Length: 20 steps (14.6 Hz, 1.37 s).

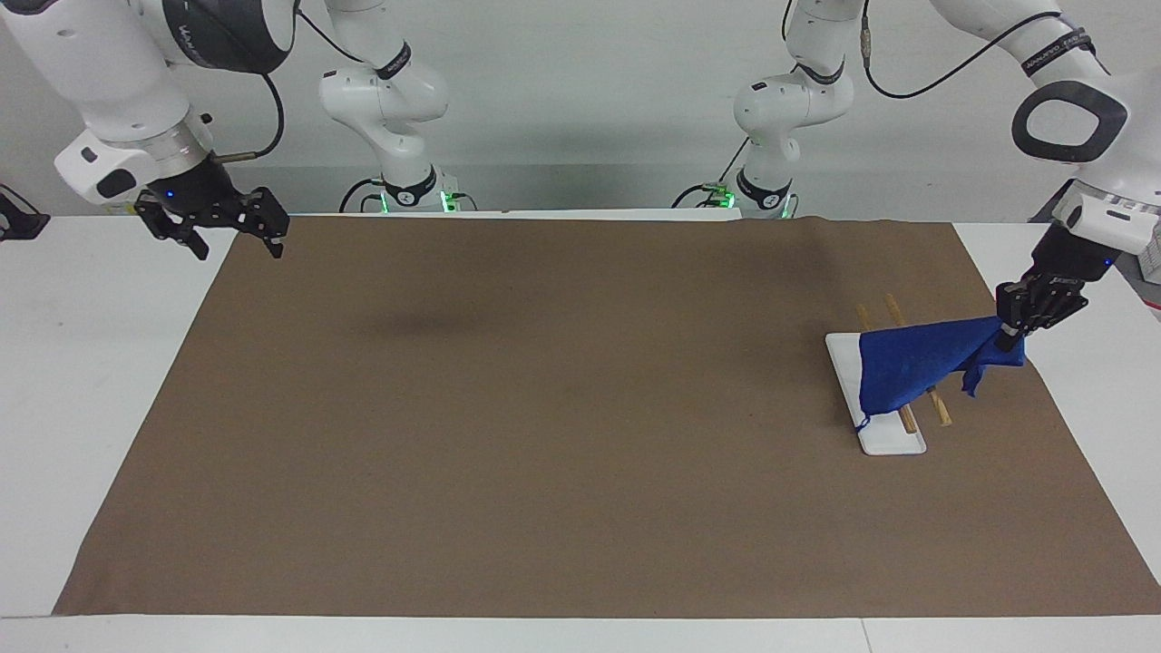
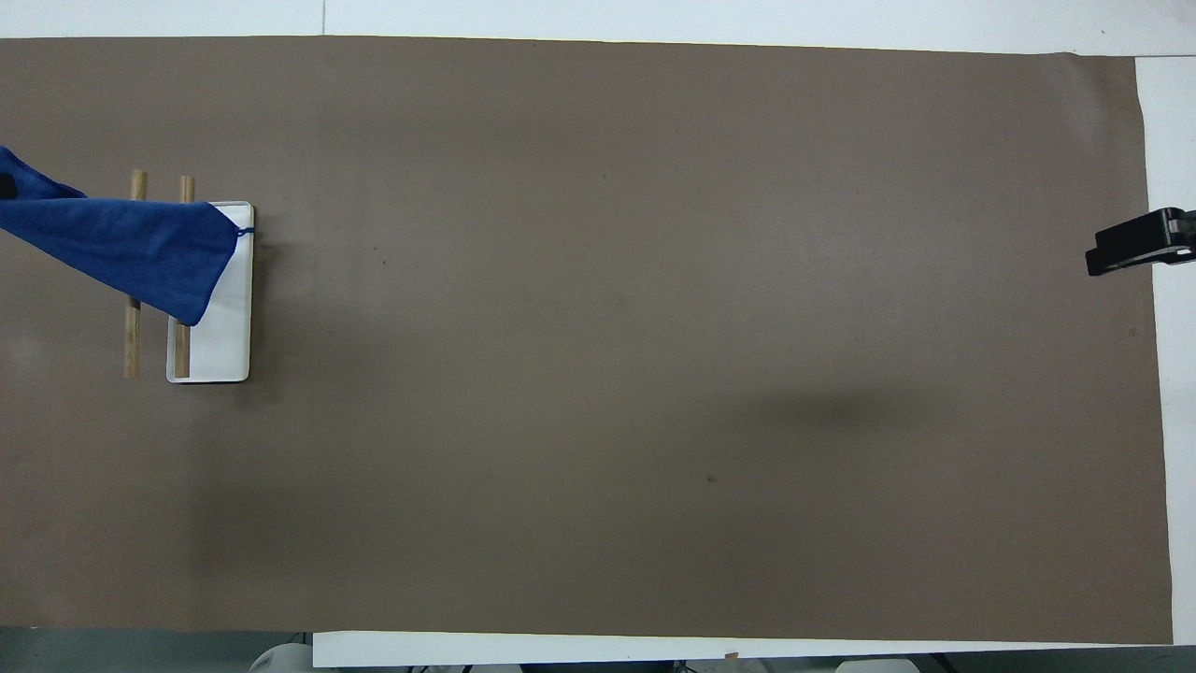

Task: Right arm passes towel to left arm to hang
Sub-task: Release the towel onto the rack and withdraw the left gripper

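Left gripper [image 1: 1009, 342] clamped on a raised corner of the blue towel [image 1: 912, 367], up over the brown mat [image 1: 562, 417] at the left arm's end of the table [image 1: 82, 363]. Rest of towel draped down across the two wooden rails [image 1: 907, 417] of the rack, lower edge over the white base plate [image 1: 884, 440], small loop hanging at the low corner. Facing view gives the height: pinched corner sits above the rails, cloth slopes down to the plate. Overhead view cuts that gripper off at the frame edge, only towel [image 2: 121, 248] stretched over both rails [image 2: 132, 336] and part of the plate [image 2: 224, 346] visible; no read on the grip from there. Right gripper [image 1: 234, 238] fingers spread wide, holding nothing, hanging over the mat edge at the right arm's end, arm waiting. Overhead shows just its black tip [image 2: 1135, 243] poking in; facing view shows the whole wrist and a blue light.
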Each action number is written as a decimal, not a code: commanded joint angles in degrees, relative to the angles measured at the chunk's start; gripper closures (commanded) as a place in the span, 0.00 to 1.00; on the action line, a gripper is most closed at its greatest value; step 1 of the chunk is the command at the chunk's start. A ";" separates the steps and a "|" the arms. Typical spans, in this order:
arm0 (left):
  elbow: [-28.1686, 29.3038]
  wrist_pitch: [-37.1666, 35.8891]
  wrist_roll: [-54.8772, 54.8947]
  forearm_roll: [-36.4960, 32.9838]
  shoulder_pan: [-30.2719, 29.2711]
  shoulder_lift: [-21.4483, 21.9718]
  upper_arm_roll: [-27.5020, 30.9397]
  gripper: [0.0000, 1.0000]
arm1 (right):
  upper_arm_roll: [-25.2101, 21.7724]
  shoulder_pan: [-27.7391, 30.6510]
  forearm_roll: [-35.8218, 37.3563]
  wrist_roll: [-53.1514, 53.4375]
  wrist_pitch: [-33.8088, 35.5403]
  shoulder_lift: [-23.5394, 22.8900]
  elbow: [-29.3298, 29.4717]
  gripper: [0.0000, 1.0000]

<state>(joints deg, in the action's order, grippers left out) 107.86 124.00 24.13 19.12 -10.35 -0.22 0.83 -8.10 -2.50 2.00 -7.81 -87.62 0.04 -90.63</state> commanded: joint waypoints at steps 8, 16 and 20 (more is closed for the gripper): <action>8.94 0.63 -3.38 -0.49 -1.60 3.29 0.13 0.90 | 0.28 0.48 -0.06 0.33 1.76 0.04 0.02 0.01; 5.10 -3.40 -10.94 -7.24 -0.55 3.12 0.04 0.00 | 0.28 0.04 -0.06 0.33 1.76 0.04 0.02 0.01; -1.40 -14.80 -16.92 -13.38 -0.29 2.51 -0.48 0.00 | 0.28 0.22 -0.06 0.33 1.76 0.04 0.02 0.01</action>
<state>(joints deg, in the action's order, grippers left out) 109.95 115.03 10.08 9.46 -11.36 2.35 0.56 -8.02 -2.61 2.00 -7.81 -86.58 0.04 -90.63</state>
